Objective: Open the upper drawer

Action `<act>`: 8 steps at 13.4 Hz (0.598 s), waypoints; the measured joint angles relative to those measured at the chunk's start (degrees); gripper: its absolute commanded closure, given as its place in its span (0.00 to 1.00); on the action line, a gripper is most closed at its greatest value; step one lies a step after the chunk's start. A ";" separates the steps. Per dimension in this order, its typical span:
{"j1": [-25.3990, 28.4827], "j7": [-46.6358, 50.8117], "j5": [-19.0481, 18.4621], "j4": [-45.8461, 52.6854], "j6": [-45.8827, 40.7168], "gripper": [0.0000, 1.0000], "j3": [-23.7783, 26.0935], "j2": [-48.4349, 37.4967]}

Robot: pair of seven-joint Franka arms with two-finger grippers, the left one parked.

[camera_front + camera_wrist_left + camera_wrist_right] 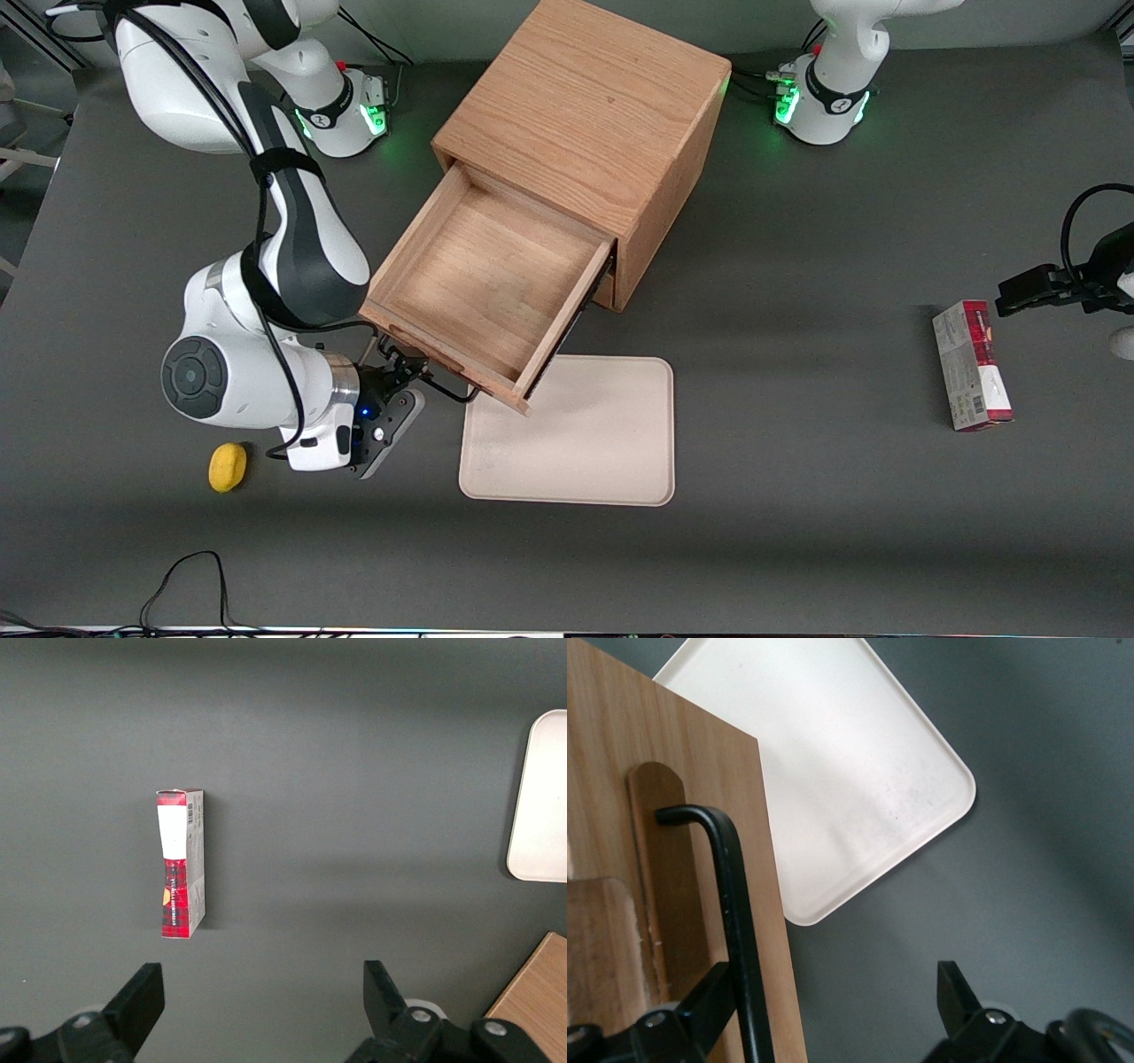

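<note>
At lower left of the front view lies a small rounded yellow object (228, 467) on the matte grey table (797, 532). Just beside it, the gripper (403, 383) sits at the black wire handle (731, 930) with its fingers spread apart, one either side of the bar, not clamped. At centre, the upper drawer (478, 283), a shallow smooth-grained oak box, stands pulled far out of the boxy cabinet (589, 115), overhanging a rounded cream tray (585, 443). A red carton (971, 365) lies at right.
</note>
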 measured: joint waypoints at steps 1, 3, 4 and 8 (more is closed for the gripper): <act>-0.17 0.00 0.00 0.61 -1.14 0.00 0.00 -0.05; -0.56 0.00 0.00 2.67 -4.18 0.00 -0.10 -0.49; -0.70 0.01 -0.05 3.48 -5.51 0.00 -0.27 -1.05; -2.15 0.04 -0.11 4.36 -11.17 0.00 -3.70 -5.68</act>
